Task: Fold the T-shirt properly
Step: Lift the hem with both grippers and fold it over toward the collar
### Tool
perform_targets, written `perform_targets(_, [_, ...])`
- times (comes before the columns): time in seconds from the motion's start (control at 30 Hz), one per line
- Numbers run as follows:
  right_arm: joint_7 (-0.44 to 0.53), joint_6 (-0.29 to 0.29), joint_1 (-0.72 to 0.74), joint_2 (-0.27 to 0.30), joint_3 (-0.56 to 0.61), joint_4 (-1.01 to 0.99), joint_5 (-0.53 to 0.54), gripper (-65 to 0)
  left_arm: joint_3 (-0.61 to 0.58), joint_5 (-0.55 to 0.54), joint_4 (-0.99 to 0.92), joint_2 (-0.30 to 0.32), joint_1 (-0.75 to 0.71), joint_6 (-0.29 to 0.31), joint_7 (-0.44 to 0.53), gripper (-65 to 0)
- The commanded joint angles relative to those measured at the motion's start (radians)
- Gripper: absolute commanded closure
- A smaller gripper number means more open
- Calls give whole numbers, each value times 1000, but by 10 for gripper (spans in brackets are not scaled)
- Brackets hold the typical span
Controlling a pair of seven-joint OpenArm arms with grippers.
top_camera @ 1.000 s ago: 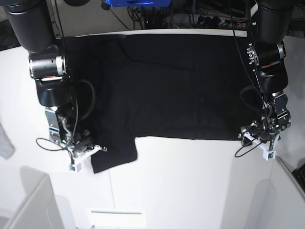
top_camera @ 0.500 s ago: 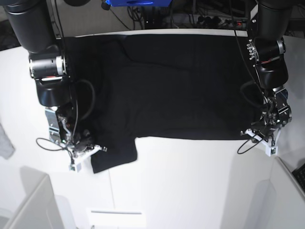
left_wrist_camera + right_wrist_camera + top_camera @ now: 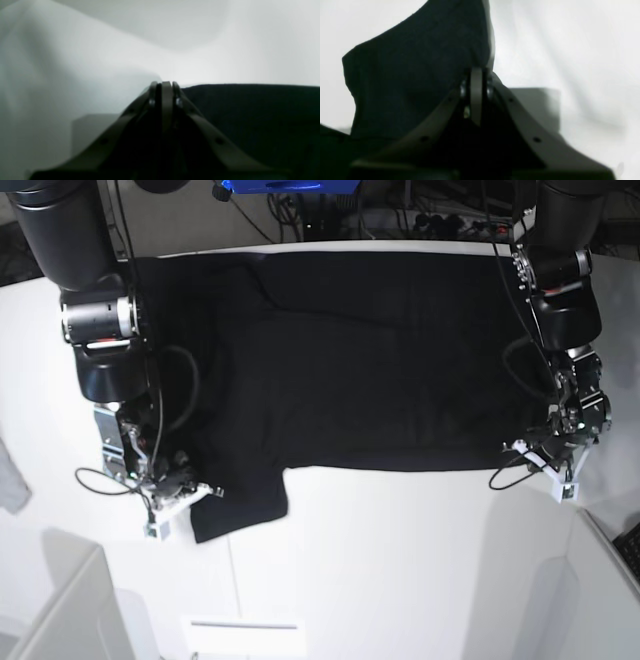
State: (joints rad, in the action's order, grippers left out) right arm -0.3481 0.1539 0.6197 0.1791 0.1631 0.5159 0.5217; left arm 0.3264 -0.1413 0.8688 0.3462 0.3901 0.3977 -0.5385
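The black T-shirt (image 3: 370,360) lies spread flat across the white table (image 3: 400,560), one sleeve (image 3: 240,505) hanging toward the front left; no print shows. My right gripper (image 3: 185,495) is at that sleeve's edge. In the right wrist view its fingertips (image 3: 476,75) are shut on the sleeve cloth (image 3: 420,70), which rises from them. My left gripper (image 3: 548,458) sits at the hem's front right corner. Seen from the left wrist, it (image 3: 166,85) is shut, and the black cloth (image 3: 250,120) runs in against its right finger.
A small grey cloth scrap (image 3: 10,480) lies at the table's left edge. A white box (image 3: 70,610) stands at the front left and a flat white piece (image 3: 245,635) at the front. Cables and equipment (image 3: 290,190) crowd the back edge.
My left gripper has shifted slightly back toward the hem corner and gone from open to shut there. The right arm and the T-shirt have stayed still.
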Motion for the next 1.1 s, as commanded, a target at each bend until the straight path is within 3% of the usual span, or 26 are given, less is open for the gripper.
perform_targets(0.0, [-35, -15, 15, 7, -1, 22, -11, 0, 3, -10, 39, 15, 33, 7, 28, 0])
perform_targets(0.13, [-39, -17, 1, 9, -1, 83, -11, 0, 3, -40, 105, 15, 7, 7, 19, 0])
perform_targets(0.3, [-41, -17, -24, 12, -7, 154, -11, 0, 3, -214, 214, 27, -30, 4, -59, 0])
perform_targets(0.47, [-47, -18, -105, 21, -132, 303, -15, 0, 3, -220, 303, 34, -81, 4, -84, 0])
perform_targets(0.7, [-151, -18, -156, 38, -153, 464, -16, 0, 9, -222, 432, 30, -135, 4, -136, 0])
perform_targets(0.9, [-217, -18, -220, 47, -155, 613, -16, 0, 115, -222, 545, 26, -185, 8, -231, 0])
perform_targets(1.07, [-302, -18, -274, 38, -264, 718, -16, 0, 127, -222, 631, 24, -242, 8, -251, 0])
